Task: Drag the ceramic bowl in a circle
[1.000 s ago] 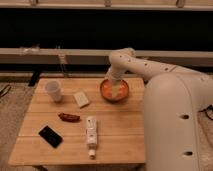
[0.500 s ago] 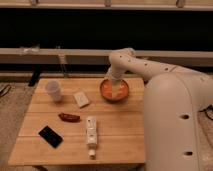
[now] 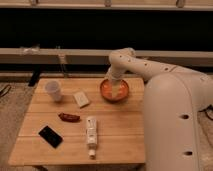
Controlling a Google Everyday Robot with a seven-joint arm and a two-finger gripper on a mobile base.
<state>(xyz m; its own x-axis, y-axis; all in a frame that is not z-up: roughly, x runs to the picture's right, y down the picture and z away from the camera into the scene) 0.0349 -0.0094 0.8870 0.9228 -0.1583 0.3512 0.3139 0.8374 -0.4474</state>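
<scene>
The ceramic bowl [image 3: 114,91] is round, orange-red with a paler inside, and sits near the far right edge of the wooden table [image 3: 115,135]. My gripper [image 3: 114,81] reaches down from the white arm over the middle of the bowl. The arm's wrist sits above the gripper's tips.
A small white cup [image 3: 54,91] stands at the far left. A pale flat packet [image 3: 81,98] lies left of the bowl. A dark red item [image 3: 69,117], a black flat object [image 3: 50,136] and a white tube [image 3: 91,132] lie nearer the front. My white body [image 3: 175,125] stands at the right.
</scene>
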